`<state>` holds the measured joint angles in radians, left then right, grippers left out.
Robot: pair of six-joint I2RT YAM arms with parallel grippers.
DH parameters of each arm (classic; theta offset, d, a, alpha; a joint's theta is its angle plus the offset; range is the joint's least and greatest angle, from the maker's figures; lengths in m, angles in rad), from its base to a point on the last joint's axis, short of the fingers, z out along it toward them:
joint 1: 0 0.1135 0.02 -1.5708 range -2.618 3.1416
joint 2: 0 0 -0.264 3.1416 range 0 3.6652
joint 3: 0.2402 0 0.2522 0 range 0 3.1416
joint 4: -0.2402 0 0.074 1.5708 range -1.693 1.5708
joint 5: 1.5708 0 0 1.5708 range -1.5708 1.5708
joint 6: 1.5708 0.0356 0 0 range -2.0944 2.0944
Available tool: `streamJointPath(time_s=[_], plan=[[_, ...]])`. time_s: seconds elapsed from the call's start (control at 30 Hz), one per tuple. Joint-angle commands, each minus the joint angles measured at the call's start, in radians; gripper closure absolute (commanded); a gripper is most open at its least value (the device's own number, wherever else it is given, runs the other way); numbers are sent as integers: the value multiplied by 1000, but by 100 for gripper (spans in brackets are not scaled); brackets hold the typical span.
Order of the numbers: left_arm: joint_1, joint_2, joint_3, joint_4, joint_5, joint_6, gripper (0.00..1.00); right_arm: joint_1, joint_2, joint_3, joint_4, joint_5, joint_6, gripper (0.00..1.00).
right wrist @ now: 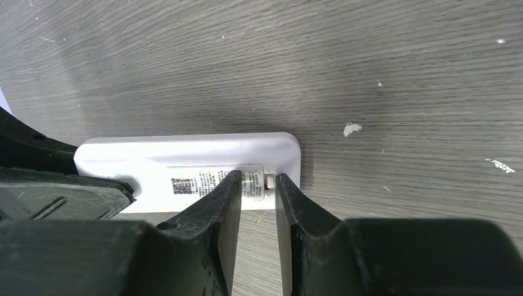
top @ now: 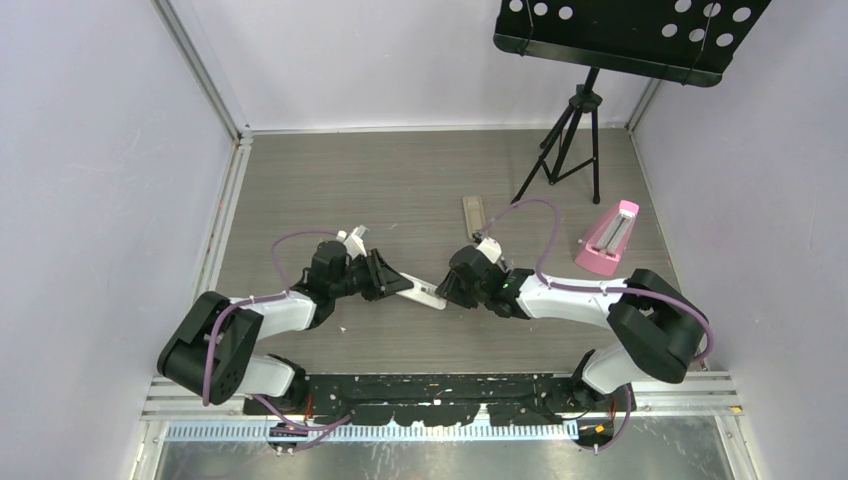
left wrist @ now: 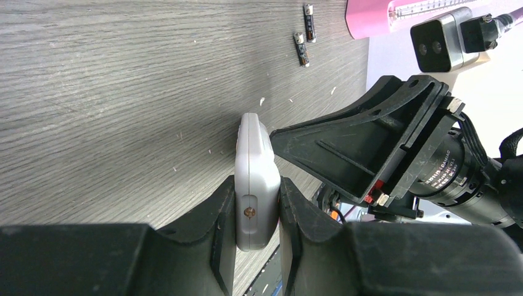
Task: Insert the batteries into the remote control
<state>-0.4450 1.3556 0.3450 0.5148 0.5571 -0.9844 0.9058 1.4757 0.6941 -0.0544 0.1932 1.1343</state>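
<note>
The remote control (top: 428, 294) is a slim white bar between the two arms. My left gripper (left wrist: 257, 183) is shut on it, holding it on its long edge, with a small screw showing on its near end (left wrist: 249, 211). Its white back face (right wrist: 185, 154) carries a printed label (right wrist: 197, 182) and a small latch (right wrist: 269, 182) near the end. My right gripper (right wrist: 256, 177) sits at that end, its jaws a narrow gap apart over the label's edge and the latch, with nothing clamped between them. Two batteries (left wrist: 301, 49) (left wrist: 309, 14) lie on the table beyond the remote control.
A pink wedge-shaped object (top: 607, 238) stands at the right of the table. A short tan bar (top: 475, 214) lies behind the grippers. A black music stand (top: 575, 130) rises at the back right. Pale walls close in the wood-grain table (top: 380, 180) on three sides.
</note>
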Motion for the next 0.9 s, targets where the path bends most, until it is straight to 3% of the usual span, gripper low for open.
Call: streamJointPath(time_s=[0.0, 0.47, 0.67, 0.87], plan=[[-9, 15, -5, -1, 13, 38, 100, -2, 15, 32, 21, 33, -9, 68], [-9, 21, 1, 1, 26, 39, 100, -5, 66, 56, -21, -37, 13, 67], [-9, 46, 16, 8, 60, 43, 100, -19, 65, 29, 36, -88, 22, 67], [-9, 39, 14, 3, 47, 45, 100, -22, 61, 50, -44, -38, -1, 67]])
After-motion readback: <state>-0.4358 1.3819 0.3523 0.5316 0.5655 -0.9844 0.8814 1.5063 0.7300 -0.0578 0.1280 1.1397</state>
